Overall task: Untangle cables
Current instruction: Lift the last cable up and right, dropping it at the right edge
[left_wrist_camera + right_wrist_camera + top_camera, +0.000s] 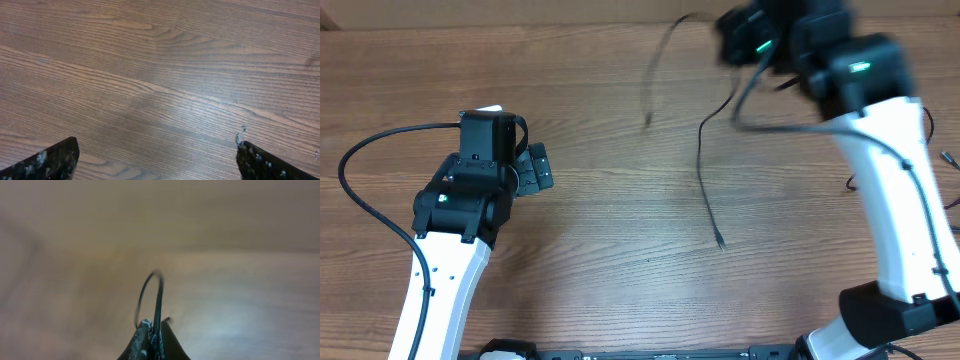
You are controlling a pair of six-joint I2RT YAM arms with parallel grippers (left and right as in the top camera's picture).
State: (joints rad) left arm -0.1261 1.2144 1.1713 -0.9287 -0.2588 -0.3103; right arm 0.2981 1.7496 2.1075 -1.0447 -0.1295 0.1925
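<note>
A thin black cable [160, 295] loops up out of the right gripper [152, 326], whose fingers are pressed together on it; seen from overhead it runs below that gripper to a small plug end [720, 243] on the wooden table [600, 260]; a blurred second strand [650, 85] lies just left of the gripper; the left gripper [535, 168], well apart, is spread wide with only bare wood between its fingers [55, 160].

No legible text or markings
</note>
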